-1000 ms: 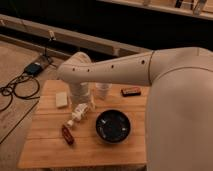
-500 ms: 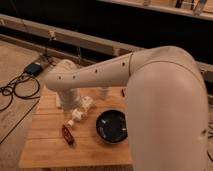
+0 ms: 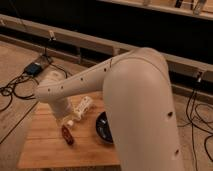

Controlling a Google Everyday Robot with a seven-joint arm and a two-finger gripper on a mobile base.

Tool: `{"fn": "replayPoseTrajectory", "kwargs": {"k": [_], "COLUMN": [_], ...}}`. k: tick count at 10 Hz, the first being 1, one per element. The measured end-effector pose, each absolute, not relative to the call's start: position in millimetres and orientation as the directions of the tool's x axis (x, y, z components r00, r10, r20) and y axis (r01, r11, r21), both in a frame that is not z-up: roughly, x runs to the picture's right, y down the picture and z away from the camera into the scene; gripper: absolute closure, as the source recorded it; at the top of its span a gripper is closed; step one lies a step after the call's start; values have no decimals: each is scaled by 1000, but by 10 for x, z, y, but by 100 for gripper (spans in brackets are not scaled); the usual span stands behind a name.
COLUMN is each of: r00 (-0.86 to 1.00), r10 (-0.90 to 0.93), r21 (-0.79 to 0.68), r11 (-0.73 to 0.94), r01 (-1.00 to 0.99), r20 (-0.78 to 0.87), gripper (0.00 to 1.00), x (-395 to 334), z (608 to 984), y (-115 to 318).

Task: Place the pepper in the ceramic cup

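The dark red pepper [image 3: 67, 134] lies on the wooden table [image 3: 45, 150], left of centre. My gripper [image 3: 69, 122] hangs at the end of the big white arm [image 3: 125, 95], just above and behind the pepper's far end. The white ceramic cup does not show; the arm's lower link covers the place behind the pepper.
A white bottle-like object [image 3: 84, 106] lies tilted on the table just right of the gripper. The black bowl [image 3: 102, 128] sits right of the pepper, half hidden by the arm. Cables [image 3: 10, 92] and a blue box [image 3: 34, 68] lie on the floor at left.
The arm has swung left and down towards the camera, so it hides more of the table. The gripper has come down close to the pepper. The pepper has not moved.
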State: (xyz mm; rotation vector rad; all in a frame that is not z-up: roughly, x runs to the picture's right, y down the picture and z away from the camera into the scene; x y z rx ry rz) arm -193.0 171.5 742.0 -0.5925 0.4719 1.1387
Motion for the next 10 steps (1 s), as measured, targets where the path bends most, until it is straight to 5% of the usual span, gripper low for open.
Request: {"fn": "replayPoseTrajectory", "kwargs": {"k": [10], "r00": [336], "r10": [622], "r21": [-218], "r11": [261], "r01": [-940], "r20": [-707], "gripper": [35], "x": [-2123], "z": [7747], "y": [2292]}}
